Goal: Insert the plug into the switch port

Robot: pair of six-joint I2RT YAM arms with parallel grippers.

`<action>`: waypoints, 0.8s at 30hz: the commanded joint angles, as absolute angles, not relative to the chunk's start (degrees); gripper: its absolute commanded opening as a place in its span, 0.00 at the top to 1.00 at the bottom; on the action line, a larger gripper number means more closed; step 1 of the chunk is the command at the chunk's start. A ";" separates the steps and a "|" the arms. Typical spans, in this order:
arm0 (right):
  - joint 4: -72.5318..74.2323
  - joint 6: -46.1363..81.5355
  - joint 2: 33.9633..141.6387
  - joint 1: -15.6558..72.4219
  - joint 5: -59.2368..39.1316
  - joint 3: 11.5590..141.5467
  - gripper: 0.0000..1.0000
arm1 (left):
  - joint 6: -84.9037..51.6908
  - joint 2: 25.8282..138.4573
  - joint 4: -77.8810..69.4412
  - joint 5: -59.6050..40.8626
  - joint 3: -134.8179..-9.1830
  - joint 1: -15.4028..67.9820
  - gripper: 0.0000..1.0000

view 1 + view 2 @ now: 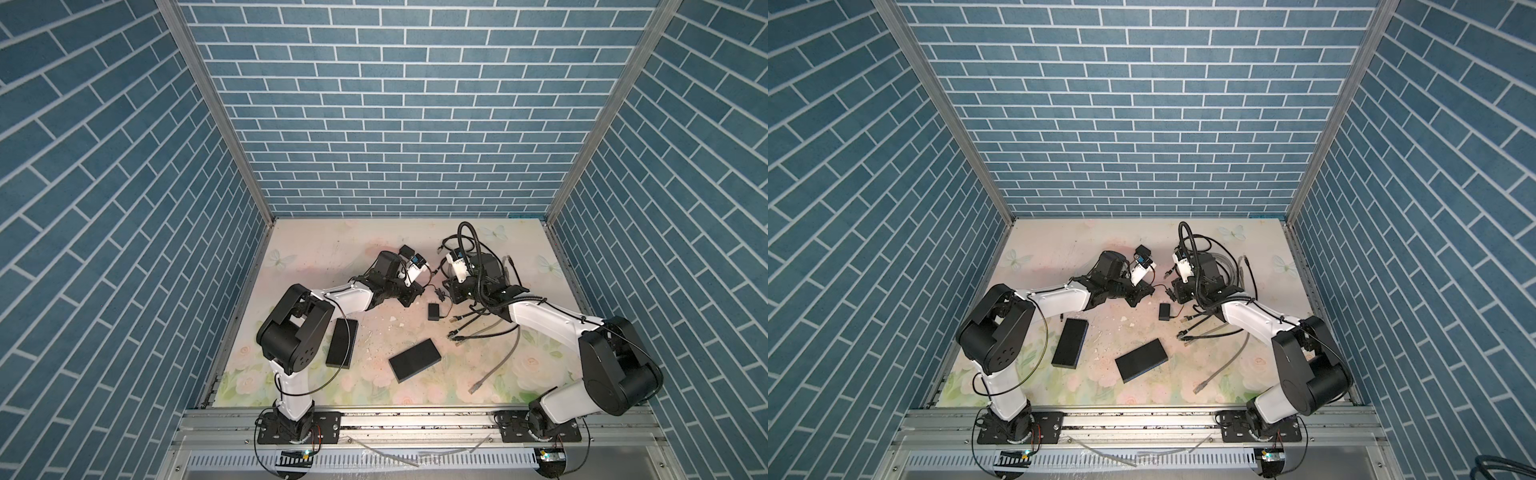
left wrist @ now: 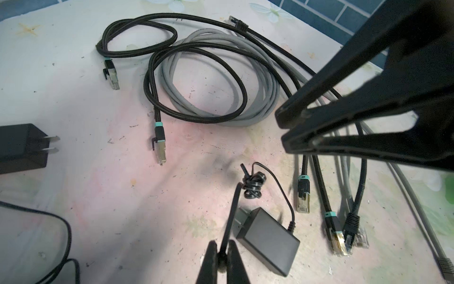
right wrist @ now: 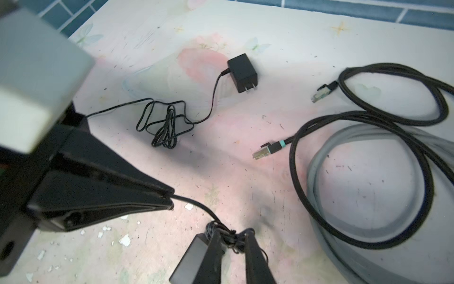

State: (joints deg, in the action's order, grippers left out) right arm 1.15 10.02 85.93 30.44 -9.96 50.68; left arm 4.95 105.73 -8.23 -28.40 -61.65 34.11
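Observation:
My left gripper (image 2: 222,246) is shut on the thin black cord (image 2: 233,209) of a power adapter (image 2: 267,243). The plug at the cord's end is hidden in the jaws. The cord runs on to a tied bundle (image 3: 229,234), which shows between the parted fingertips of my right gripper (image 3: 232,233). In the left wrist view that bundle (image 2: 253,184) sits a little apart from the right gripper (image 2: 281,131). Both grippers (image 1: 424,287) (image 1: 451,291) meet mid-table above the adapter (image 1: 433,311). Two black switch boxes (image 1: 341,343) (image 1: 414,359) lie nearer the front, ports not visible.
A second black adapter (image 3: 242,72) with loose cord lies behind the left gripper. Coiled black and grey network cables (image 2: 208,81) with several plugs (image 2: 161,150) spread under and beside the right arm (image 1: 548,320). White chips litter the mat (image 1: 392,319).

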 commanded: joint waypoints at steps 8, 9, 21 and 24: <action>-8.77 33.11 83.92 30.56 -18.64 56.28 0.73 | -6.02 103.29 -13.29 -25.20 -60.25 34.54 0.98; -5.97 35.79 84.59 30.66 -21.04 55.50 0.72 | -6.68 102.98 -14.72 -24.52 -59.54 34.83 0.98; 4.14 45.54 91.66 32.94 -22.93 55.81 0.68 | -6.46 101.23 -20.89 -19.82 -55.92 37.27 0.98; 6.22 46.87 92.07 33.05 -22.34 55.36 0.68 | -6.33 101.35 -21.41 -19.95 -55.59 37.61 0.98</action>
State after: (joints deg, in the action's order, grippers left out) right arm 2.31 42.92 91.57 32.73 -22.15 54.96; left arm -6.22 102.15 -19.38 -20.58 -56.34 37.10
